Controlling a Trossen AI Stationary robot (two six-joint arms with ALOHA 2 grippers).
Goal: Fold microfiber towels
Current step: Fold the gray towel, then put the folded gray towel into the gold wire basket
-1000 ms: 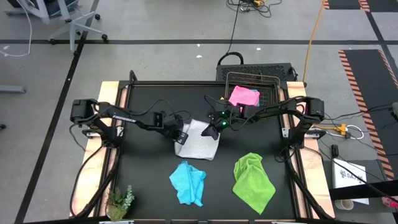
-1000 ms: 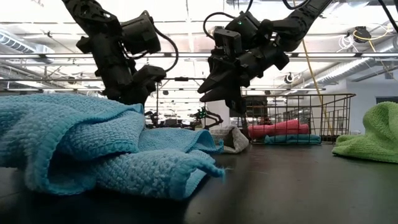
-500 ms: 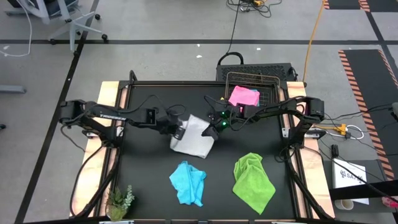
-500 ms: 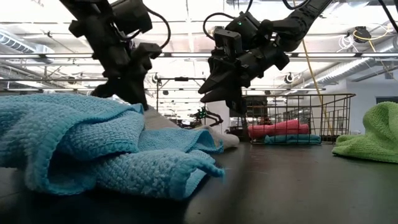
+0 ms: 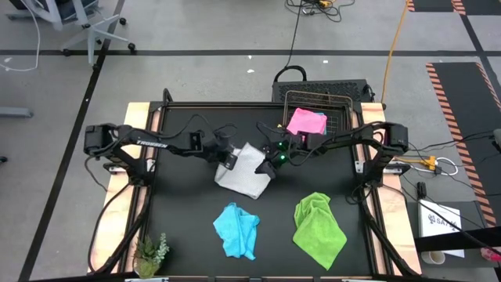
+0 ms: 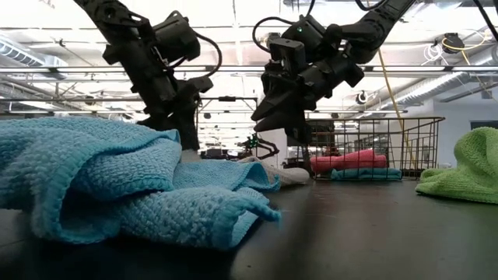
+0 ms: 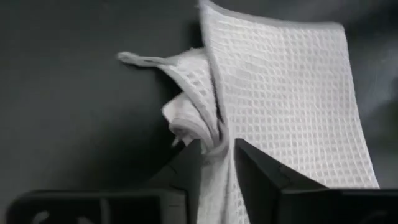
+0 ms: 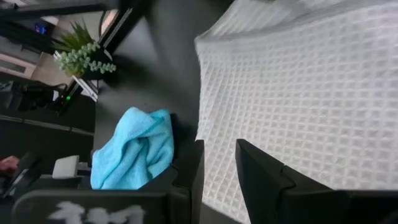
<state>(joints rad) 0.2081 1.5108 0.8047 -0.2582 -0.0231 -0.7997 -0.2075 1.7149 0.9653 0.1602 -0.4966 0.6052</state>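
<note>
- desk (image 5: 188,227): black top. The white-grey towel (image 5: 249,172) lies mid-desk between both arms, partly folded. One flap stands up and a bunched corner sits at its left edge.
- Risk 1: the fold comes undone. In the left wrist view the fabric is bunched by the parted fingers and I cannot tell whether they have a firm hold on it, so if the left end effector (image 7: 217,163) drags it sideways, the raised flap likely flops back or lands skewed.
- Risk 2: the right end effector (image 5: 275,159) hovers just over the towel's right edge. Its fingers stand a little apart and hold nothing. If the left pulls while the right isn't pinning, the whole cloth probably slides rather than creases.
- Risk 3: the arms are close over one small cloth, so wrist contact is possible if both move inward.
- left end effector: at the towel's upper-left corner, fingers a little apart at a twist of white-grey cloth. Whether it has a firm grip, or any, I cannot tell.
- Towel vs effectors: the left one is at the bunched corner, touching or not I cannot tell, the right one is above it, apart.
- Other towels: the light blue towel (image 5: 236,229) is crumpled at the front of the desk and the lime green towel (image 5: 318,227) sits to its right, both unfolded and well apart from the arms.
- wire basket (image 5: 340,117): at the back of the desk, with the pink towel (image 5: 306,121) in it. The low view shows a second blue one under it.
- small plant (image 5: 150,252): front-left corner, out of the way.
</note>
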